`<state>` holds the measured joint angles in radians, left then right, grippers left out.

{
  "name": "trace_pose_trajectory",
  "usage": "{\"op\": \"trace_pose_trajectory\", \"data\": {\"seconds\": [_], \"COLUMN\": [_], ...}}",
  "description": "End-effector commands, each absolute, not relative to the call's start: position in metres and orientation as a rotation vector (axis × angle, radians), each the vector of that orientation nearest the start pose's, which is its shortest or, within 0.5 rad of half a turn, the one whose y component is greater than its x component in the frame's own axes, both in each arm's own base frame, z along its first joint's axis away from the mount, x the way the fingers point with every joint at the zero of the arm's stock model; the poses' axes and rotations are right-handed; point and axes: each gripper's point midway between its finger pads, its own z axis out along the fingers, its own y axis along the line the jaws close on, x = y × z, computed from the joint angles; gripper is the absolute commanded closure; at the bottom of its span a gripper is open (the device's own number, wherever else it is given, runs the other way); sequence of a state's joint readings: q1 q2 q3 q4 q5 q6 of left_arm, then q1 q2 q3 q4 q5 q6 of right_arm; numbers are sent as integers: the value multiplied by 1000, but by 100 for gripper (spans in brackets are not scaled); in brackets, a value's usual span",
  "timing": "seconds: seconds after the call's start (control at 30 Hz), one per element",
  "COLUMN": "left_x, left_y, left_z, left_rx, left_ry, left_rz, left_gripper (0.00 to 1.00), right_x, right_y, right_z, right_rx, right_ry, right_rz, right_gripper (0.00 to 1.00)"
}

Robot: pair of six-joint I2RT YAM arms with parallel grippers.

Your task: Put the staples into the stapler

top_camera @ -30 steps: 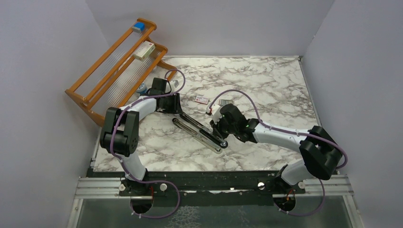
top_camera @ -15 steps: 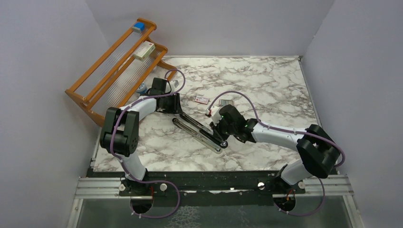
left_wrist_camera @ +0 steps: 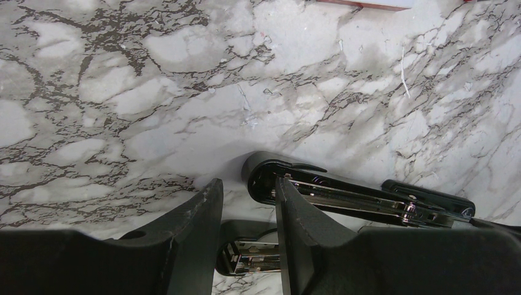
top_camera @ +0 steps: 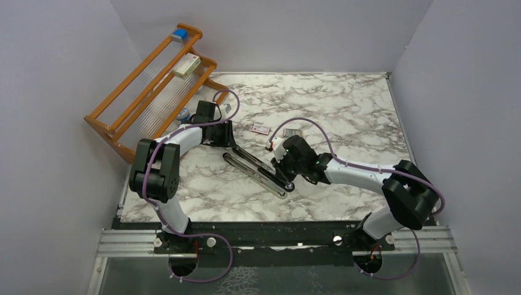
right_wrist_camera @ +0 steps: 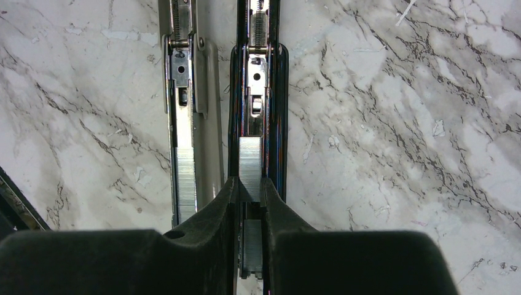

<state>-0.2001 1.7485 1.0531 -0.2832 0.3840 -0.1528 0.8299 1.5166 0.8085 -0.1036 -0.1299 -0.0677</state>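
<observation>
Staples [right_wrist_camera: 250, 157] pinched by the right gripper [right_wrist_camera: 249, 179] have been edged toward 9 o'clock into the stapler [right_wrist_camera: 258, 74], the left gripper [left_wrist_camera: 247, 181] part open at its end: seating apparently underway.

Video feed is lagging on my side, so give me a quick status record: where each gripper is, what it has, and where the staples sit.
stapler: opened out, lying on the marble table
left gripper: at the stapler's far end, jaws part open over it, not holding it
right gripper: closed on the staples
staples: strip lined up in the stapler's black channel, not released
packet: red-and-white, on the table beyond the stapler
loading: not finished, stapler open
</observation>
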Motion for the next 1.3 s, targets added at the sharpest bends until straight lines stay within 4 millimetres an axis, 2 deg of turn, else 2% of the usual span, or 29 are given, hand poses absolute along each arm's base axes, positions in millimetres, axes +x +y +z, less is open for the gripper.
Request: {"op": "trace_pose_trajectory", "data": {"seconds": [0.0,0.17,0.27,0.67,1.27], "left_x": [364,365,364,365,365], "left_y": [-140,-140,-140,-140,-140], "left_z": [39,39,39,40,40], "left_rx": [205,206,206,207,207], "left_ry": [2592,2590,2591,2588,2589], "left_rz": [-576,-575,-576,-575,-574], "left_gripper": [61,61,61,61,61], "right_x": [235,240,242,239,235], "right_y": [289,292,293,286,283], "right_z": [57,75,80,62,51], "right_rx": [-1107,-1056,-1044,-1061,-1089], "right_ry": [2179,2113,2100,2166,2213], "right_rz": [528,546,545,509,494], "right_gripper": [84,84,84,84,84]}}
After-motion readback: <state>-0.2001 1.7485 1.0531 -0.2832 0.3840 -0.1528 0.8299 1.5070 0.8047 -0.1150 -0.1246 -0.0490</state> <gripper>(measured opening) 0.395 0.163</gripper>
